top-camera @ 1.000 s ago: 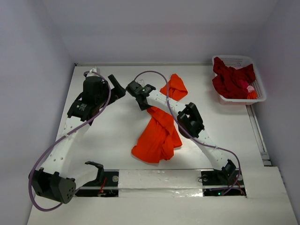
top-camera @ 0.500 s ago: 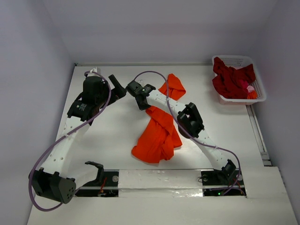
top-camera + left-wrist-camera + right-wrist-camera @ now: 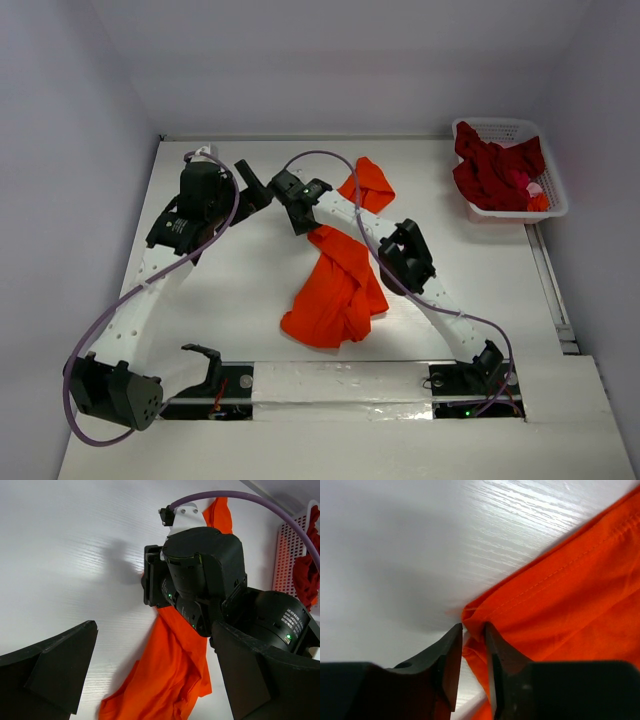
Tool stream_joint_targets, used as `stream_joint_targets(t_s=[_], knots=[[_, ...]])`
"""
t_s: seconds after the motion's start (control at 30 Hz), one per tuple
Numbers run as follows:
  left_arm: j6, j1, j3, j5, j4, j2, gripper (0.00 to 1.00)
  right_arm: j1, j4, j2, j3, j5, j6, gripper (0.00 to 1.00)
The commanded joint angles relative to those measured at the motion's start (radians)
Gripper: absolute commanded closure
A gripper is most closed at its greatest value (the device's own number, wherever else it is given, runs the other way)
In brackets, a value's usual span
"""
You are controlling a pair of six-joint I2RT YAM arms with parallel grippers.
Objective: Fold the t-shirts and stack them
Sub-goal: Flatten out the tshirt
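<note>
The orange t-shirt (image 3: 340,285) lies crumpled at mid-table (image 3: 230,290). Its long axis runs from far-right to near-left, with the wider bunched end toward the arm bases. Right gripper (image 3: 472,632): jaws nearly together, pinching the shirt's left edge. Left gripper (image 3: 154,627): jaws wide apart, empty, just left of the right gripper. The dark red t-shirts (image 3: 495,170) are heaped in the white basket (image 3: 555,205) at far right.
</note>
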Motion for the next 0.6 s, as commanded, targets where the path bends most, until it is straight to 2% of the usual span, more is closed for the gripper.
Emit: stream_joint_targets(t_s=[0.0, 0.03, 0.13, 0.47, 0.57], knots=[[-0.004, 0.006, 0.015, 0.008, 0.037, -0.001, 0.01, -0.002, 0.013, 0.003, 0.07, -0.032, -0.009, 0.59], [-0.004, 0.006, 0.015, 0.009, 0.037, 0.001, 0.01, -0.002, 0.01, 0.008, 0.073, -0.044, -0.007, 0.54], [-0.004, 0.006, 0.013, 0.011, 0.038, 0.002, 0.01, -0.002, 0.012, 0.011, 0.069, -0.049, -0.001, 0.53], [-0.002, 0.006, 0.025, 0.017, 0.04, 0.016, 0.01, -0.002, 0.009, 0.02, 0.087, -0.035, 0.0, 0.59], [0.001, 0.006, 0.03, 0.021, 0.038, 0.021, 0.01, -0.002, -0.007, 0.026, 0.095, -0.02, 0.017, 0.66]])
